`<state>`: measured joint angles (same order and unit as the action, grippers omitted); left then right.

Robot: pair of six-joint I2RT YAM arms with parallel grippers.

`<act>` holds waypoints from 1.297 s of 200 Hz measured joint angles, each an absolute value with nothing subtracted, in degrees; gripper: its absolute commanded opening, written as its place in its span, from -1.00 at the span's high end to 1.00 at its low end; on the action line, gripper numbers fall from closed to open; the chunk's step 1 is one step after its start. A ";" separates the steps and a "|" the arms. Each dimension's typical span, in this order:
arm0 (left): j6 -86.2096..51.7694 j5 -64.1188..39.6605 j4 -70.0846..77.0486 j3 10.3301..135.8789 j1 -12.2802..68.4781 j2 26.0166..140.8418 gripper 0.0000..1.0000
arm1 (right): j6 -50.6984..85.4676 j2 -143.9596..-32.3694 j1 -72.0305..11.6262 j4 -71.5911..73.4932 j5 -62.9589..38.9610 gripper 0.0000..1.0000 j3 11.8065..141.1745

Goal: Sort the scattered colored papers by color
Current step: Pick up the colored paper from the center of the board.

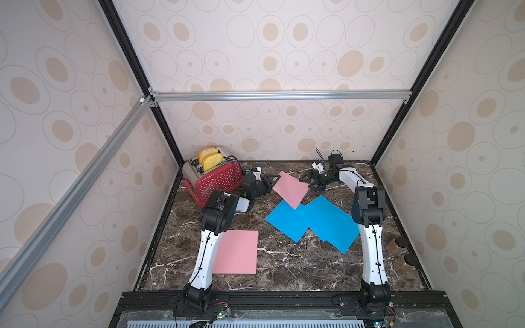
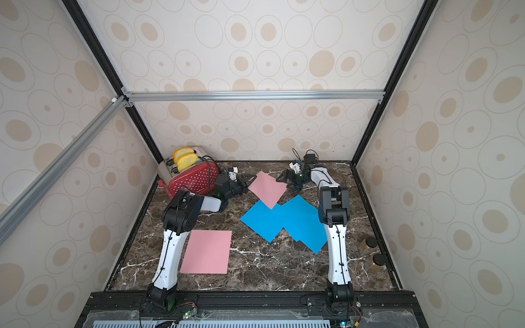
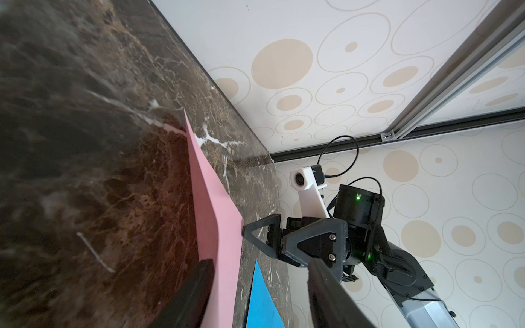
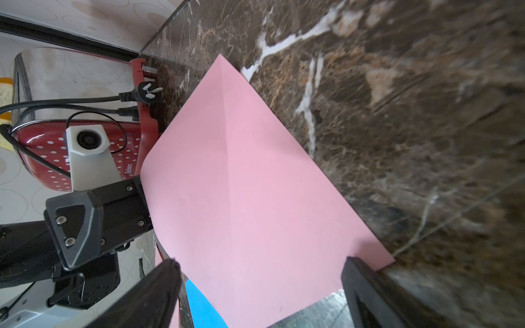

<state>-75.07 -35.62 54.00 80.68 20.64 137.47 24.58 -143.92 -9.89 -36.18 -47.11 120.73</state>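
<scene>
— Nearest the front edge of the surface, what lies there?

— Toward the front left corner, the near pink sheet lies flat. In the top left view the left arm covers its left edge.

— Farther in?

— Around the middle, closer to the right edge, the blue sheets lie flat and overlap one another. Two jars stand by the right edge.

— Beyond those?

— The far pink sheet lies toward the back edge, its near corner over a blue one. The left end effector is at its left side with fingers apart. The sheet's raised, curling edge runs between them, against one finger. The right end effector is at its right corner with fingers spread wide around that corner.

— Farthest back?

— A red toaster holding two bread slices, in the back left corner.
</scene>
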 measured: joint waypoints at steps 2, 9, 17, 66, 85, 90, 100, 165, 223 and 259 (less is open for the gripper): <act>-74.91 -35.73 53.82 80.66 20.64 137.47 -0.05 | 24.58 -143.92 -9.89 -36.16 -47.11 -0.91 120.73; -74.30 -36.03 53.04 80.60 20.64 137.47 0.01 | 24.58 -143.92 -9.89 -36.16 -47.11 -0.91 120.73; -73.65 -36.40 51.86 80.60 20.67 137.47 0.08 | 24.60 -143.92 -9.89 -36.16 -47.11 -0.91 120.73; -67.33 -38.35 41.93 80.55 20.69 136.70 0.31 | 24.67 -143.92 -9.89 -36.12 -47.11 -0.91 120.73; -64.01 -38.76 36.80 80.55 20.69 135.09 0.32 | 24.67 -143.92 -9.89 -36.12 -47.11 -0.91 120.73; -63.00 -38.92 35.27 80.55 20.69 134.47 0.32 | 24.64 -143.92 -9.89 -36.12 -47.11 -0.91 120.73; -61.17 -39.09 32.69 80.55 20.69 133.16 0.31 | 24.64 -143.92 -9.89 -36.10 -47.09 -0.91 120.68; -54.52 -39.22 25.65 80.47 20.69 129.43 0.74 | 24.58 -143.39 -9.89 -35.16 -47.09 -0.91 119.50; -51.83 -37.26 22.33 80.62 20.69 129.40 1.00 | 23.88 -143.02 -9.98 -35.29 -46.61 -0.91 119.35; -50.04 -36.25 17.21 82.15 20.69 127.22 1.00 | 22.94 -141.56 -10.52 -40.07 -44.56 -0.92 119.31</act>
<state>-50.04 -36.25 17.21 82.15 20.69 127.22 22.94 -141.56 -10.52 -40.07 -44.56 119.31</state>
